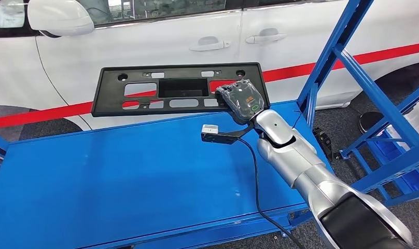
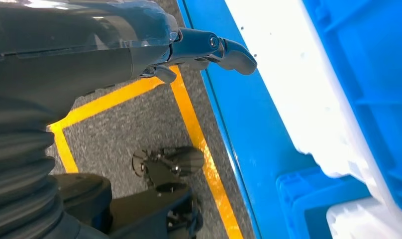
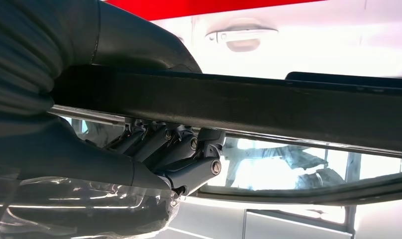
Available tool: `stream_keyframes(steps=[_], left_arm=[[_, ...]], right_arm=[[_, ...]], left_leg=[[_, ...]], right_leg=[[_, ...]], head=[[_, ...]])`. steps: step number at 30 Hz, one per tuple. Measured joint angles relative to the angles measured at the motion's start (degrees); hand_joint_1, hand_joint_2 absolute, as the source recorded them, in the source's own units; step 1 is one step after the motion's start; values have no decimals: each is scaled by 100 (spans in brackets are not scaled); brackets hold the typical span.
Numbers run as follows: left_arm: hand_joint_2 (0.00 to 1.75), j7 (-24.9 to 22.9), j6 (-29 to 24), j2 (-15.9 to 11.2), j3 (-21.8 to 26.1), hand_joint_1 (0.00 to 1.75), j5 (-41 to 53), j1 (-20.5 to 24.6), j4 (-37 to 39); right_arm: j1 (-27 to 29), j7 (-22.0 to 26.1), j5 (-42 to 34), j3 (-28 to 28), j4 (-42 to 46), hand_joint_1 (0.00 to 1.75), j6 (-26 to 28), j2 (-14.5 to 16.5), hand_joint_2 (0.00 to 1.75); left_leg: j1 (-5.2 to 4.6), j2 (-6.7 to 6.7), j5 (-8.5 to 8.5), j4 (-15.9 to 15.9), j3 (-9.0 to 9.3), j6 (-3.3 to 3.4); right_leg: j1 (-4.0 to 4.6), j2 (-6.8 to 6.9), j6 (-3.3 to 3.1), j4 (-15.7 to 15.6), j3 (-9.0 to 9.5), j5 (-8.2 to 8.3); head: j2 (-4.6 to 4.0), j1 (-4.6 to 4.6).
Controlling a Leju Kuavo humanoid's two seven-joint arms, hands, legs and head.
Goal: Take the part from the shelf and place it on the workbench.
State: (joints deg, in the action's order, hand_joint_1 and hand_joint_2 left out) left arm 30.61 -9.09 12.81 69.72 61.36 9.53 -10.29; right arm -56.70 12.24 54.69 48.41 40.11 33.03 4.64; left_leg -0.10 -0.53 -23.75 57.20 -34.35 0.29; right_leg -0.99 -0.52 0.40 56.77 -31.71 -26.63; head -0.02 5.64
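The black plastic panel is being gripped at its right end by the right hand, whose dark fingers are being curled under the panel's edge in the right wrist view. The part is being held tilted up above the far edge of the blue table, its long axis running left to right along that edge, and most of its length is extending leftward from the hand (a white car is standing just behind). Lowering it flat onto the table is judged to be the remaining step. The left hand is hanging beside a blue rack, holding nothing, its fingers loosely bent.
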Motion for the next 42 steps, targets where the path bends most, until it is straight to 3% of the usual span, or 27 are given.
stream_keyframes(steps=[6, 10, 12, 14, 15, 16, 17, 20, 22, 25, 27, 30, 31, 32, 33, 35, 37, 40, 42], left_arm=[[175, -32, -178, 0, -28, 0, 41, 17, 0], [175, -48, -282, 0, -54, 0, 46, 20, 0], [175, -47, -319, 0, -70, 0, 50, 23, 0], [175, -51, -344, -2, -90, 0, 54, 23, 0], [175, -56, -351, -4, -99, 0, 56, 22, 0], [175, -62, -357, -7, -105, 0, 57, 21, 0], [175, -68, -359, -8, -110, 0, 58, 20, 0], [175, -76, -369, -9, -122, 0, 60, 28, 0], [175, -79, -386, -9, -131, 0, 59, 39, 0], [175, -90, -403, -13, -139, 0, 60, 39, -1], [175, -109, -408, -17, -143, 0, 66, 34, -2], [175, -130, -419, -17, -150, 0, 88, 31, -2], [175, -133, -422, -17, -151, 0, 96, 28, -2], [175, -134, -424, -17, -153, 0, 99, 25, -2], [175, -133, -426, -18, -155, 0, 102, 24, -2], [175, -133, -430, -20, -157, 0, 104, 28, -2], [175, -133, -436, -23, -160, 0, 104, 31, -2], [175, -135, -456, -26, -162, 0, 105, 21, -2], [175, -150, -467, -26, -167, 0, 106, 19, -2]], right_arm=[[-3, 101, -75, 0, -62, 175, -8, 3, 175], [-10, 180, -168, 0, -132, 175, -3, 28, 175], [-14, 190, -205, 0, -171, 175, 8, 38, 175], [0, 211, -230, 1, -221, 175, 26, 39, 175], [15, 221, -233, 2, -250, 175, 33, 39, 175], [29, 230, -233, 4, -281, 175, 35, 39, 175], [39, 237, -232, 8, -308, 175, 35, 42, 175], [7, 295, -264, 19, -377, 175, 38, 88, 175], [-43, 347, -316, 25, -425, 175, 49, 145, 175], [-104, 384, -363, 31, -502, 175, 63, 210, 175], [-138, 407, -392, 34, -546, 175, 73, 244, 175], [-172, 447, -435, 36, -624, 175, 100, 291, 175], [-176, 456, -439, 38, -652, 175, 106, 302, 175], [-178, 460, -439, 42, -679, 175, 107, 311, 175], [-180, 463, -439, 48, -702, 175, 108, 322, 175], [-198, 467, -440, 63, -739, 175, 109, 344, 175], [-226, 468, -442, 77, -763, 175, 112, 367, 175], [-242, 468, -452, 91, -794, 175, 123, 395, 175], [-243, 462, -453, 105, -816, 175, 131, 402, 175]], left_leg=[[-23, -1, -23, 37, -16, 41], [4, 3, 19, -12, 1, 121], [30, 13, 57, -68, 23, 173], [16, 14, 63, -65, 13, 189], [11, 11, 62, -56, 7, 189], [8, 7, 61, -44, 1, 189], [9, 2, 57, -26, -6, 184], [7, -6, 19, 65, -51, 123], [-5, -4, 14, 115, -100, 58], [-4, -5, 30, 133, -144, -47], [14, 5, -190, 370, -249, -123], [55, 18, -816, 1414, -616, -219], [66, 19, -903, 1663, -679, -238], [75, 19, -883, 1711, -646, -248], [81, 20, -763, 1519, -498, -249], [83, 22, -485, 732, -10, -225], [58, 13, -363, 196, 294, -161], [44, 6, -293, 96, 284, -39], [62, 17, -195, 50, 231, 67]], right_leg=[[-41, 0, 57, -1, 1, -5], [-41, 2, 117, 38, -15, -46], [-36, 13, 121, 438, -197, -310], [-34, 20, 117, 1226, -575, -668], [-34, 20, 118, 1557, -744, -754], [-34, 21, 118, 1710, -835, -729], [-36, 22, 112, 1630, -818, -588], [-26, 20, 65, 597, -366, -32], [3, 14, 28, 268, -234, 43], [6, 31, -66, 226, -270, 84], [-19, 54, -151, 184, -300, 147], [-19, 71, -196, 180, -385, 220], [-17, 76, -192, 187, -417, 242], [-16, 79, -185, 194, -450, 264], [-18, 80, -174, 202, -479, 285], [-16, 79, -136, 217, -525, 325], [-4, 77, -72, 219, -553, 372], [0, 74, 43, 197, -576, 451], [-4, 68, 94, 371, -666, 265]], head=[[0, 0], [0, 0], [0, 0], [0, 0], [0, 0], [0, 0], [0, 0], [0, 1], [0, 1], [0, 1], [0, 2], [0, 2], [0, 2], [0, 2], [0, 2], [0, 2], [0, 2], [0, 1], [0, 0]])
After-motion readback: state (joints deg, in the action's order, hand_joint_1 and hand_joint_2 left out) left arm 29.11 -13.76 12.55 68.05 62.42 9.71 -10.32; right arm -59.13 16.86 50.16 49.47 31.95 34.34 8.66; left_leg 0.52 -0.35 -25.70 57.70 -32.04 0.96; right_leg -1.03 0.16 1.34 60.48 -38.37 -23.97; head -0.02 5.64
